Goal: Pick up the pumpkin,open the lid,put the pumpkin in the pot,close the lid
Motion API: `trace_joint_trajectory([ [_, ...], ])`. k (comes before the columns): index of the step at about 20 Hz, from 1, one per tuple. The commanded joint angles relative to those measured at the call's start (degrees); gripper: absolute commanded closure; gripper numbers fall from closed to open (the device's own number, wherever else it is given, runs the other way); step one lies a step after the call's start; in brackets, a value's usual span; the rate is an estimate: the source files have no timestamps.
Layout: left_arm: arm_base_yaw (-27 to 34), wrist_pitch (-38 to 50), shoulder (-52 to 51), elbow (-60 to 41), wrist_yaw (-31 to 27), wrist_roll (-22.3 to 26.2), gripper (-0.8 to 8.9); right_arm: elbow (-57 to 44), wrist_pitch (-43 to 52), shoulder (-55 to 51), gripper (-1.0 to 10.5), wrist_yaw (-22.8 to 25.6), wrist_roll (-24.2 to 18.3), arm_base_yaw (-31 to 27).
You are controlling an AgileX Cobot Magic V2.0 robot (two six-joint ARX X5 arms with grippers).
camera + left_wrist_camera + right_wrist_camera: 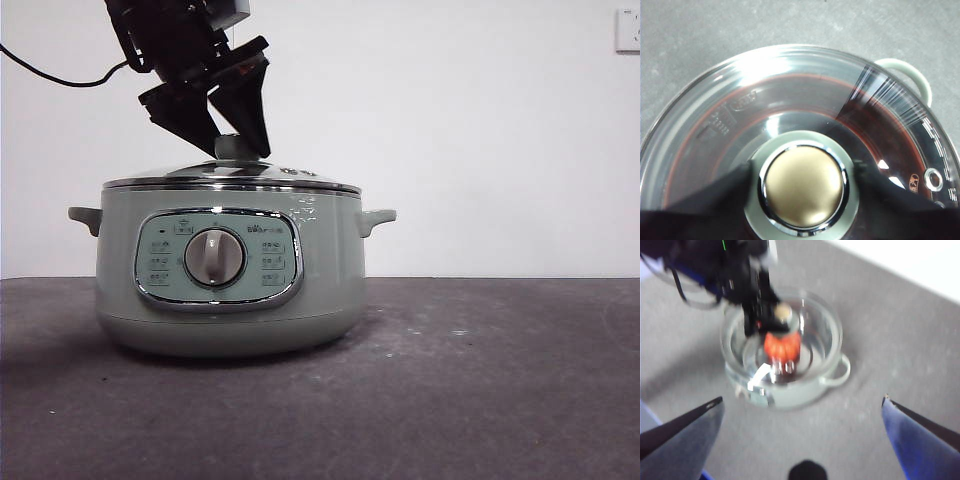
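Note:
The pale green pot (230, 300) stands on the dark table with the glass lid (232, 178) seated on its rim. My left gripper (242, 150) comes down from above, with its jaws a little apart on either side of the lid's knob (804, 186). The orange pumpkin (782, 345) lies inside the pot (790, 395) and shows through the lid (825, 325) in the blurred right wrist view. My right gripper (802, 400) is open and empty, held high and well away from the pot.
The grey table (480, 380) stretches out to the right of the pot. A white wall stands behind it, with a socket (628, 30) at the top right. A black cable (60, 75) hangs at the upper left.

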Motion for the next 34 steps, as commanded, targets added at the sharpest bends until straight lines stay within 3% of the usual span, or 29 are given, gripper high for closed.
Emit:
trace_joint_trajectory([
  [1, 0.1, -0.6, -1.1, 0.3, 0.1, 0.7, 2.29, -0.1, -1.5, -0.1, 3.5, -0.5, 0.5, 0.1],
  [5, 0.1, -5.6, -5.1, 0.4, 0.1, -0.5, 2.30, -0.1, -5.3, -0.1, 3.5, -8.7, 0.7, 0.1],
  [8, 0.1, -12.8, -9.6, 0.4, 0.4, -1.0, 2.30, -0.1, -8.0, -0.1, 3.5, -9.4, 0.7, 0.1],
  [11, 0.1, -21.0, -15.3, 0.4, 0.6, -2.1, 2.52, -0.1, -10.0, -0.1, 3.6, -13.7, 0.7, 0.1],
  [14, 0.1, -25.9, -21.0, 0.4, 4.9, -2.1, 5.02, -0.1, -10.4, -0.1, 5.6, -15.1, 0.7, 0.1],
  [16, 0.1, -27.3, -24.4, 0.4, 7.6, -2.1, 8.10, -0.1, -10.4, -0.1, 8.3, -15.1, 0.6, 0.1],
  [17, 0.1, -27.8, -26.0, 0.4, 7.9, -2.1, 8.18, -0.1, -10.4, -0.1, 9.7, -15.1, 0.2, 0.1],
  [34, 0.1, -28.4, -29.9, 0.4, 7.6, -2.1, 8.17, -0.1, -10.4, -0.2, 9.5, -14.9, 1.6, 0.1],
])
